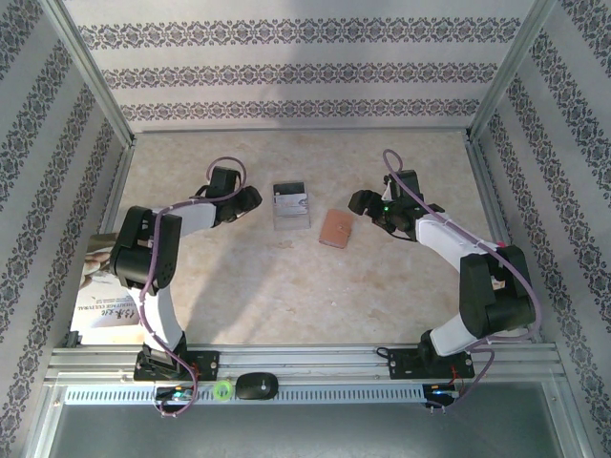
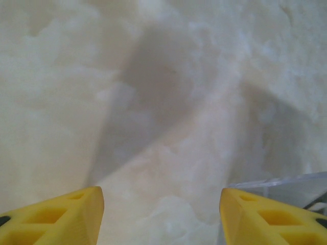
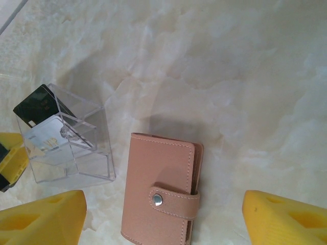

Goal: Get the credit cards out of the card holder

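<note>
The card holder [image 1: 335,228] lies flat on the pale marbled table [image 1: 286,296], near the middle, between the two arms; it is closed, its pinkish-tan leather face up. In the right wrist view its strap [image 3: 173,200] is wrapped over the edge and fastened with a metal snap [image 3: 158,199]. No card sticks out of it.

Just beside it, on its left and slightly farther from the arm bases, stands a clear plastic case [image 1: 290,205]; the two are close but apart. Seen from the right wrist, the case holds a pale card and something with a black end.

The right gripper [image 1: 361,202] hovers just to the right of the card holder, pointing toward it; its yellow fingers [image 3: 51,217] stand wide apart, with the card holder on the table between them and neither finger touching it.

The left gripper [image 1: 243,200] is just left of the clear case; its yellow fingers [image 2: 61,217] are also apart with bare table between them, and an edge of the case shows beside the right-hand one; it grips nothing.

At the near rail lie a black computer mouse [image 1: 257,385] and a green ring [image 1: 222,388]; a printed booklet [image 1: 95,296] lies at the table's left edge behind the left arm.
</note>
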`<state>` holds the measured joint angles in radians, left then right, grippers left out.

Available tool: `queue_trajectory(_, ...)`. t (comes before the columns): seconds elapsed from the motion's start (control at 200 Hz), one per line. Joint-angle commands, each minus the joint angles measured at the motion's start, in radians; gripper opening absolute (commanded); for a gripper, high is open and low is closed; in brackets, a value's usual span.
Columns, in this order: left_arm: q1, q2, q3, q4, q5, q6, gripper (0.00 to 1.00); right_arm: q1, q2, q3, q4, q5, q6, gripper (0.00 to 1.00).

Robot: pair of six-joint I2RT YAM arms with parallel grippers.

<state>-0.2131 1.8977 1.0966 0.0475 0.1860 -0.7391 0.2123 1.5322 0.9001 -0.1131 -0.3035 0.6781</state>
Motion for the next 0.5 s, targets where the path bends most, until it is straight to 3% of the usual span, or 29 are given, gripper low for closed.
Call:
queue_trajectory(0.0,-0.030,0.026,0.045,-0.032,0.005,0.036,0.62,0.003,-0.027,-0.021,-0.014,0.014,-0.002,0.80)
queue_trajectory(0.495,-0.073,0.075,0.098,-0.035,0.034,0.035,0.61,0.005,-0.029,-0.034,-0.015,0.005,0.005,0.78)
